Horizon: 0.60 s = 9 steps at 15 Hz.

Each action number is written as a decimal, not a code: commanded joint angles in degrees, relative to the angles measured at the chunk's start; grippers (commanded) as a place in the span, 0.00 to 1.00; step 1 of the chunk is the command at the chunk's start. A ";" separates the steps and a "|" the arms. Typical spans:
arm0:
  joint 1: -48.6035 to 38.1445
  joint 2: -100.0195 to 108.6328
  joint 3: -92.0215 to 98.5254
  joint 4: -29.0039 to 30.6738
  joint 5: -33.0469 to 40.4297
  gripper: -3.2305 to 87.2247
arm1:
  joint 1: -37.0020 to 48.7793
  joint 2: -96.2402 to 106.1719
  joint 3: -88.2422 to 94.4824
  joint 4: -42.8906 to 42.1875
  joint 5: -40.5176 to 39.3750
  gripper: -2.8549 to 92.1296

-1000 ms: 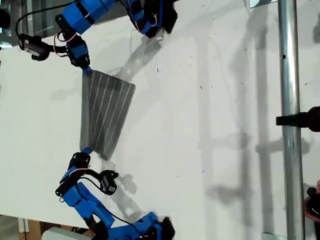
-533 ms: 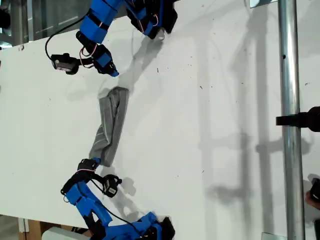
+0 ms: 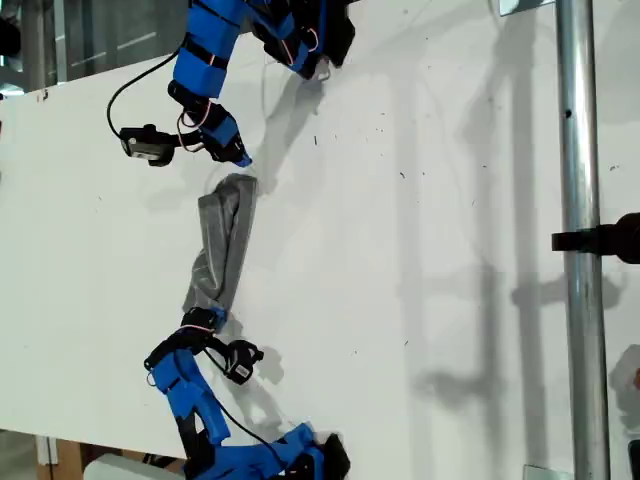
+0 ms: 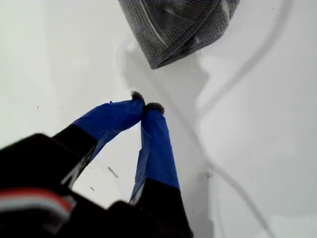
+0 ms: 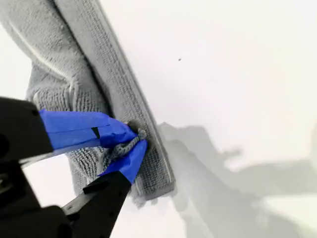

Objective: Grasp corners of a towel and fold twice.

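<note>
The towel [image 3: 221,245] lies bunched, running from 12 to 6 o'clock. My first gripper [image 4: 145,106], pinched empty, should reopen and regrasp; my second gripper [image 5: 132,140] clamps a corner [image 5: 126,144].

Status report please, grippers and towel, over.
My first gripper shut, empty, clear of the towel. My second gripper shut on a towel corner. Towel bunched into a narrow strip. Nothing in the way.

The towel [image 5: 106,74] is soft, nubbly grey terry cloth; the table [image 3: 420,250] beneath is smooth, faintly glossy white.
</note>
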 commanded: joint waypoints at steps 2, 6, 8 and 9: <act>-0.26 2.99 -1.32 1.32 0.35 0.01 | 2.99 -0.44 -6.94 -0.35 -0.35 0.13; -3.52 5.54 -3.52 4.31 2.64 0.01 | 7.91 -18.46 -28.21 2.20 -1.93 0.37; -3.52 6.15 -3.43 4.57 2.64 0.01 | 8.88 -29.62 -37.09 1.93 -2.11 0.39; -3.34 6.15 -3.34 4.57 2.64 0.01 | 9.67 -33.05 -38.76 0.62 -2.11 0.39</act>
